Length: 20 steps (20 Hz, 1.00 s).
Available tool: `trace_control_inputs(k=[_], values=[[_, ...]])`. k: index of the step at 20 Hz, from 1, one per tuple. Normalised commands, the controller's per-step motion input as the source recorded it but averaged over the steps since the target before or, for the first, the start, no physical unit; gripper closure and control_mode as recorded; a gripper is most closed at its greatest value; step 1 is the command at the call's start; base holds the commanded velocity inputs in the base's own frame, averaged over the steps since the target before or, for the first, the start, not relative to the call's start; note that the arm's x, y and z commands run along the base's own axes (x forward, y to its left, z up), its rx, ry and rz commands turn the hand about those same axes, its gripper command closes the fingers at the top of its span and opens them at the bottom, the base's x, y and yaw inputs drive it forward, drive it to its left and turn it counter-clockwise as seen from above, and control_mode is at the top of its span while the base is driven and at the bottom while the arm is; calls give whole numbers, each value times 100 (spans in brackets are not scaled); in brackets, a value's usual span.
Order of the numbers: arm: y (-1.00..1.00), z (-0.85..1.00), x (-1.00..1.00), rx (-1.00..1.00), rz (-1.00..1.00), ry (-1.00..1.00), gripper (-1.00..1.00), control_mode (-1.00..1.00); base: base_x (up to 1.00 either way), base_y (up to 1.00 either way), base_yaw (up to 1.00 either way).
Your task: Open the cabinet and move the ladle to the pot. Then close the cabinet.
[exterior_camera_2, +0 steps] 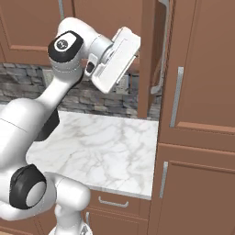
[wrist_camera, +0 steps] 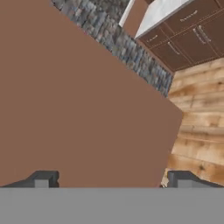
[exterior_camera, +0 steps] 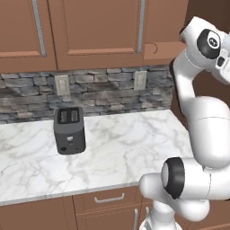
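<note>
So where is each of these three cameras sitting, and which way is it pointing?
Left base view: behind the arm's left, looking forward and down at the counter, toaster and cabinet; the arm rises at right.
Right base view: behind its right, facing the same counter and cabinet; the arm rises at left.
Hand view: on the hand, facing a close brown panel, fingertips at the bottom.
Both base views share counter, stone wall and arm.

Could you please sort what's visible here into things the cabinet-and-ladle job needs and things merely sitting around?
Job:
- brown wooden wall cabinet with silver bar handles
- gripper, close to a brown panel

Lying about:
- dark grey two-slot toaster
- white marble counter
- low drawers
</note>
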Motion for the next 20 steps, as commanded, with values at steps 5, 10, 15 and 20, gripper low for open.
trace_control_inputs(k=[5,10,15,20], values=[[-46,-70,16,-1,12,-18,-100,-100,0,0,0],[-34,-50,79,-1,14,-12,-100,-100,0,0,0],[18,0,32,-3,2,2,-100,-100,0,0,0],[72,8,-26,-25,17,-1,-100,-100,0,0,0]])
